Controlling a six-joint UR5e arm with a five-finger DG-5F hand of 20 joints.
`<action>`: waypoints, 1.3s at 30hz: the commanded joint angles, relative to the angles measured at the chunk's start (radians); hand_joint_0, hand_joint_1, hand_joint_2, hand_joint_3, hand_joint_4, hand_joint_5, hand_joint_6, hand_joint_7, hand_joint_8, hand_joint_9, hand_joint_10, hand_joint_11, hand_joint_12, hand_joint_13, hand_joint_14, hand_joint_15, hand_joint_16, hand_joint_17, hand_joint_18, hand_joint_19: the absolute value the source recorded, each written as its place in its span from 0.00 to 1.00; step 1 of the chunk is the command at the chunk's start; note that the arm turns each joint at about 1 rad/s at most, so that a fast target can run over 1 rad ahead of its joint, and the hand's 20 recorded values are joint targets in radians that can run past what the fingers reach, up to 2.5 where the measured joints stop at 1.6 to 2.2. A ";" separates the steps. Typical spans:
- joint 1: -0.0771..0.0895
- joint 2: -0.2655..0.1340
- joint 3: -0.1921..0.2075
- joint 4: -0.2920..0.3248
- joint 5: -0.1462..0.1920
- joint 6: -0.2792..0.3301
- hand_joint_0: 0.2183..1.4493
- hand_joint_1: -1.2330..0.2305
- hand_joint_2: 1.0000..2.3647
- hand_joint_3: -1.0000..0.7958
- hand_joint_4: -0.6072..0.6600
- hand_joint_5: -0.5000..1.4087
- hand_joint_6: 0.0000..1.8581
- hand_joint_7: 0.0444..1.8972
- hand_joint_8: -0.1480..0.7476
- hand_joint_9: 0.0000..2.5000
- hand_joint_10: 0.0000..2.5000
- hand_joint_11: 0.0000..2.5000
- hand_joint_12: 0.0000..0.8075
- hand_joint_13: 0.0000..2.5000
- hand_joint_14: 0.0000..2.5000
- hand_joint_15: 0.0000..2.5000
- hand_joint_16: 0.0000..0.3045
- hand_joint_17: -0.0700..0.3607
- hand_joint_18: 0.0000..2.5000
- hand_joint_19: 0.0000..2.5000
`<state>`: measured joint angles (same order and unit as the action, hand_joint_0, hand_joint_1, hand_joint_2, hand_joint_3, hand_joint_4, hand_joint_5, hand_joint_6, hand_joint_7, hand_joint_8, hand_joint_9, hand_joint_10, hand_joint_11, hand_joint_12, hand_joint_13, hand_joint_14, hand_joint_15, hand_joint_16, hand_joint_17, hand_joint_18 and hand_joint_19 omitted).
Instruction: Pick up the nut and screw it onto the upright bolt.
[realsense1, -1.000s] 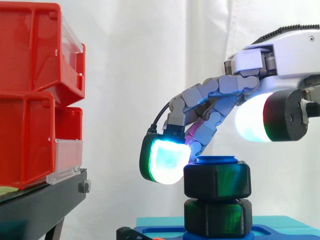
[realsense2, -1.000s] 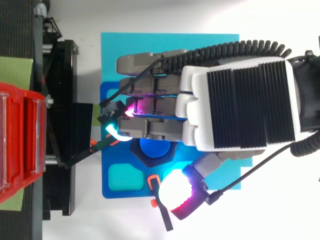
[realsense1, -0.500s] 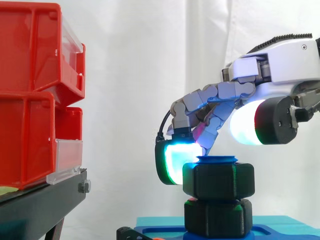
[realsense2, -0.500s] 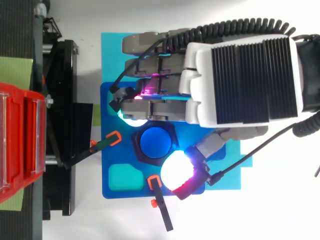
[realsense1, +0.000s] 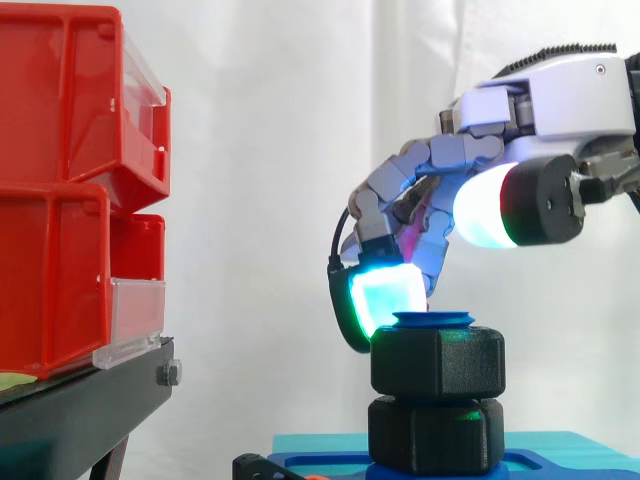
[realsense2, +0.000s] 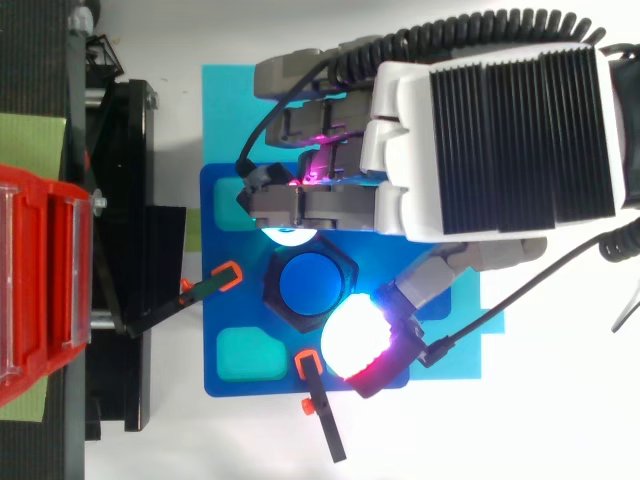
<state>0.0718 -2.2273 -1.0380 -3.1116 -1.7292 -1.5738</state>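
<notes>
Two black nuts sat stacked on one upright blue bolt (realsense1: 433, 319): the upper nut (realsense1: 437, 360) near its top, the lower nut (realsense1: 435, 435) on the blue base (realsense2: 218, 215). The hand (realsense1: 560, 95) hovered above with its fingers bent down side by side, one pad (realsense1: 385, 298) just beside the upper nut and the thumb (realsense1: 485, 205) raised apart, pinching nothing.

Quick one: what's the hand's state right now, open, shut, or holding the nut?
Hand: open, holding nothing. Its fingers are loosely bent, with one pad beside the upper black nut and the thumb pad above it.
</notes>
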 joint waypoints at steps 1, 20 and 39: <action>-0.001 0.000 0.019 -0.016 0.000 0.000 0.26 0.70 0.00 0.28 0.64 0.27 0.30 0.71 0.47 0.42 0.00 0.00 0.25 0.34 0.00 0.00 0.06 0.25 0.22 0.01; 0.014 0.000 0.069 -0.042 0.005 -0.012 0.24 0.72 0.00 0.28 0.67 0.22 0.27 0.37 0.40 0.35 0.00 0.00 0.26 0.28 0.00 0.00 0.08 0.29 0.16 0.00; 0.048 -0.002 0.032 -0.010 0.045 -0.009 0.23 0.74 0.00 0.28 0.66 0.23 0.27 0.38 0.39 0.29 0.00 0.00 0.30 0.23 0.00 0.00 0.08 0.29 0.09 0.00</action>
<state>0.1187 -2.2286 -1.0056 -3.1217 -1.6853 -1.5835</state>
